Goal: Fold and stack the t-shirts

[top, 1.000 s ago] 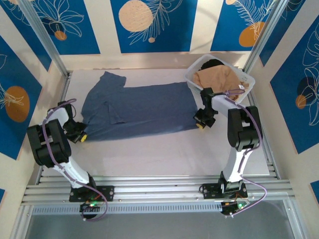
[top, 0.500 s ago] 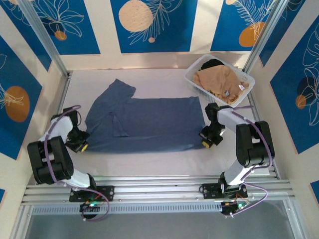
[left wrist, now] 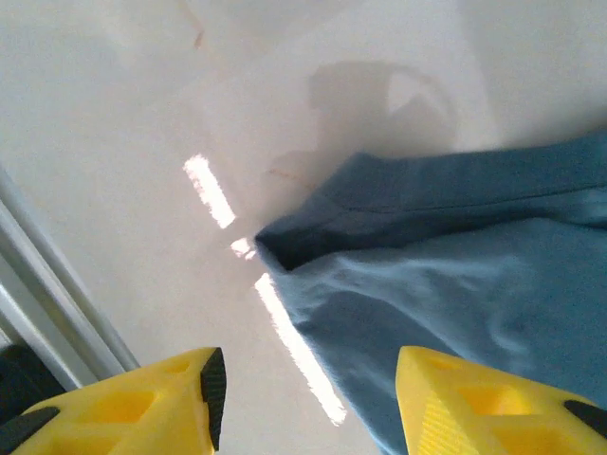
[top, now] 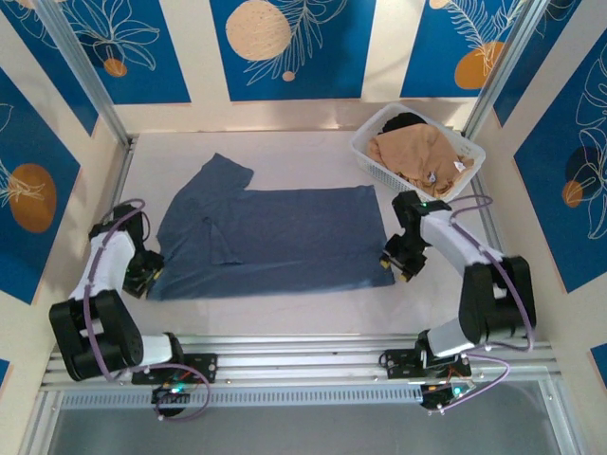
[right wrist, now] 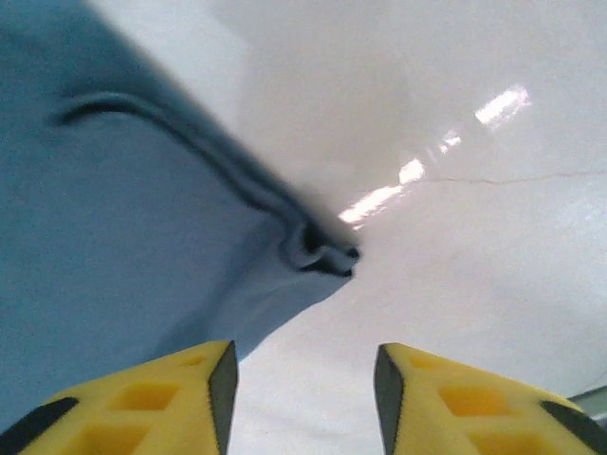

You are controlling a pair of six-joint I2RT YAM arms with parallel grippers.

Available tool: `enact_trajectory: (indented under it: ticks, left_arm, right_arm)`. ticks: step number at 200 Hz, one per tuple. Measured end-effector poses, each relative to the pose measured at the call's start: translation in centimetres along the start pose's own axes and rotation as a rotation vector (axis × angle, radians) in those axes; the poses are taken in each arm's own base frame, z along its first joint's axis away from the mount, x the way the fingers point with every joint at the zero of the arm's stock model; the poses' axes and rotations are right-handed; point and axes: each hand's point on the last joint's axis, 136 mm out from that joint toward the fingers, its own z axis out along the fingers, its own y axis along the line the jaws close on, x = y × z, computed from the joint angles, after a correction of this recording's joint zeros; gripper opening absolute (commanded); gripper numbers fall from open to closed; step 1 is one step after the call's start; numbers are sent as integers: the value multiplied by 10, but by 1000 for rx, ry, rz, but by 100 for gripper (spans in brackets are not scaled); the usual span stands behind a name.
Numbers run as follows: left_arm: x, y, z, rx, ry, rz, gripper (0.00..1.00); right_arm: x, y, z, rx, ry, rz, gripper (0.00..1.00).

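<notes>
The slate-blue t-shirt lies spread flat across the middle of the table, one sleeve pointing to the far left. My left gripper stands open at its near-left corner; in the left wrist view the cloth lies free between and ahead of the yellow fingers. My right gripper is open at the shirt's near-right corner, and the bunched hem corner rests on the table just ahead of its fingertips. A tan-beige t-shirt sits crumpled in the basket.
The white lattice basket stands at the far right corner, with something dark under the tan cloth. Metal frame rails run along the table's near edge, and an upright post stands at the far left.
Both grippers drew the blue shirt's corners toward the near edge and outward, flattening it. Both then opened and let the cloth go.
</notes>
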Motion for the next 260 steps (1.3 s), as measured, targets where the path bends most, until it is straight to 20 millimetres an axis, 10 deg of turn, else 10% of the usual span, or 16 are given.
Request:
enact_trajectory:
  ticks: [51,80,156,197,260]
  left_arm:
    - [59,-109,-22,295,65,286,49]
    - [106,-133,-2,315,184,357,48]
    - [112,-138,28,236,225,348,41]
    - [109,-145,35,239,213,354,20]
    - [101,-182,12,320,160,402,0]
  right_arm:
    - [11,96,-41,-445,-65,-274,60]
    - [19,123,-49,-551,-37,-353,60]
    - [22,133,-52,-598,-18,-377,60]
    - [22,133,-51,-598,-17,-377,59]
    - [22,133,-50,-596,-14,-377,58]
